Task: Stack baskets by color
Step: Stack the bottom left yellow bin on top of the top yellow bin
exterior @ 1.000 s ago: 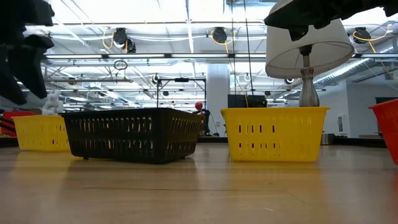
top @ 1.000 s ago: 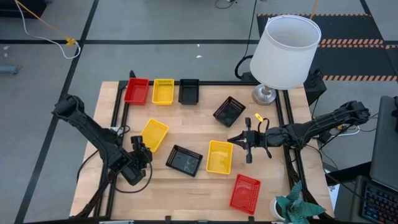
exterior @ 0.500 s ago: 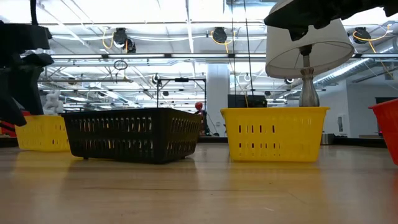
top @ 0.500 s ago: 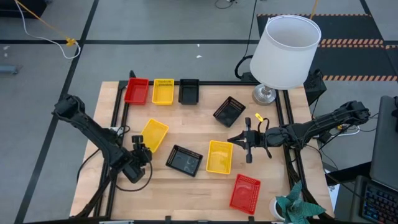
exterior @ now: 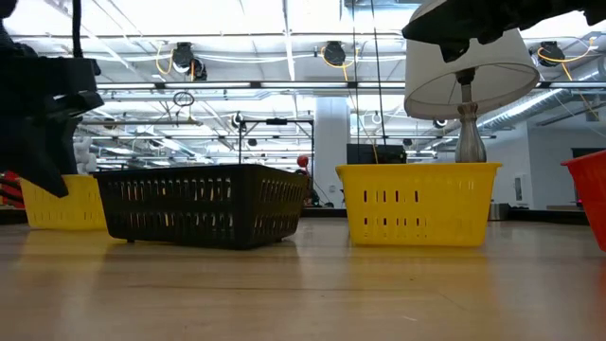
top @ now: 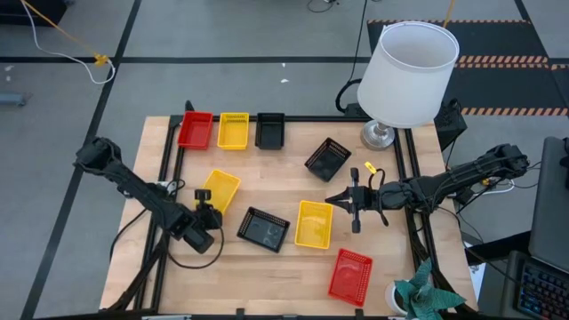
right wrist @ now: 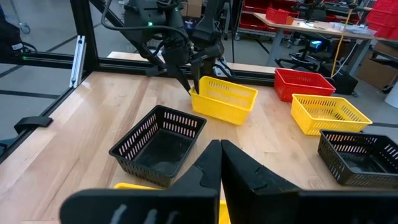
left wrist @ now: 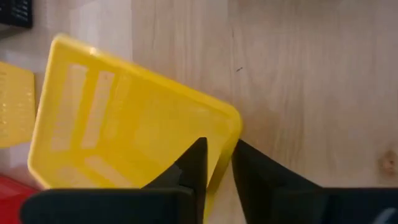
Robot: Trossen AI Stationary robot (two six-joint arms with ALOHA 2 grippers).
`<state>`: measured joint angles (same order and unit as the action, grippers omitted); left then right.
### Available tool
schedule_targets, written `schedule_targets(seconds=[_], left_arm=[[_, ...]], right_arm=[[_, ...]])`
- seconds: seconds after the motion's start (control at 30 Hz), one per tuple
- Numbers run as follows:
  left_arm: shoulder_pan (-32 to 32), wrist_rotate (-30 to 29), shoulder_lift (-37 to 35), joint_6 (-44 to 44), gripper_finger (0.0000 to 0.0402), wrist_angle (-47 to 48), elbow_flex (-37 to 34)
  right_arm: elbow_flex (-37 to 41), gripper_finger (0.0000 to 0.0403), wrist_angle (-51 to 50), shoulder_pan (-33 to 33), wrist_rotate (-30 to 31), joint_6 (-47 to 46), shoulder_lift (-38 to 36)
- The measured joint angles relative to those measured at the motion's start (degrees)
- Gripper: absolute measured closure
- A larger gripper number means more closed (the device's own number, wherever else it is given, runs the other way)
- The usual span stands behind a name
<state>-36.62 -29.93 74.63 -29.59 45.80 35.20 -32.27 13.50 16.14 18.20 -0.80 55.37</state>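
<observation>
Industrial lab hall: exposed ceiling trusses (exterior: 284, 90), metal-framed wooden table (top: 293, 191), cluttered workbenches (right wrist: 311, 25).

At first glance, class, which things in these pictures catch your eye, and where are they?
A big white lampshade stands at the table's far right corner. Red, yellow and black baskets lie scattered over the wooden table, three lined up along its far edge. The left gripper pinches the rim of a tilted yellow basket on the left side.

Left arm stretched low across the table's left side, left gripper (top: 207, 203) angled down, fingers (left wrist: 194, 163) narrowed to a slim gap. Right arm extended inward from the right edge, right gripper (top: 340, 201) fully closed, hovering.
</observation>
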Motion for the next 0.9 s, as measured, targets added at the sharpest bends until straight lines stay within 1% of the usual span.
schedule_targets(seconds=[0.1,0.17,0.23,0.37,0.43,0.53,0.63,0.7,0.77,0.9], left_arm=[[0.8,0.0,0.0,2.2,0.0379,-1.9,0.0],[1.3,0.0,0.0,3.7,0.0390,-3.5,0.0],[1.9,-0.5,0.0,4.1,0.0386,-5.0,0.0],[2.7,-1.8,0.0,5.5,0.0384,-7.1,0.0],[3.0,-1.9,0.0,5.9,0.0392,-6.9,0.4],[3.2,-2.0,0.0,6.7,0.0390,-6.9,1.9],[3.2,-2.3,0.0,8.1,0.0386,-5.9,4.7],[3.2,-3.0,0.0,9.3,0.0390,-4.9,7.2],[3.2,-3.2,0.0,10.7,0.0394,-3.4,9.8],[3.2,-4.9,0.0,12.6,0.0388,0.8,15.1]], right_arm=[[0.0,0.0403,0.0,0.0,0.0,0.0,0.0],[0.0,0.0403,0.0,0.0,0.0,0.0,0.0],[0.0,0.0403,0.0,0.0,0.3,-0.5,0.0],[0.0,0.0403,0.0,0.0,4.3,-3.3,0.6],[0.0,0.0403,0.0,0.0,4.5,-3.2,1.0],[0.0,0.0403,0.0,0.0,4.5,-3.3,1.8],[0.0,0.0403,0.0,-0.1,4.7,-3.2,2.0],[0.0,0.0403,0.0,0.0,6.0,-3.0,2.0],[0.0,0.0403,0.0,-0.1,7.4,-3.0,2.0],[0.0,0.0403,0.0,-0.1,7.6,-1.9,2.0]])
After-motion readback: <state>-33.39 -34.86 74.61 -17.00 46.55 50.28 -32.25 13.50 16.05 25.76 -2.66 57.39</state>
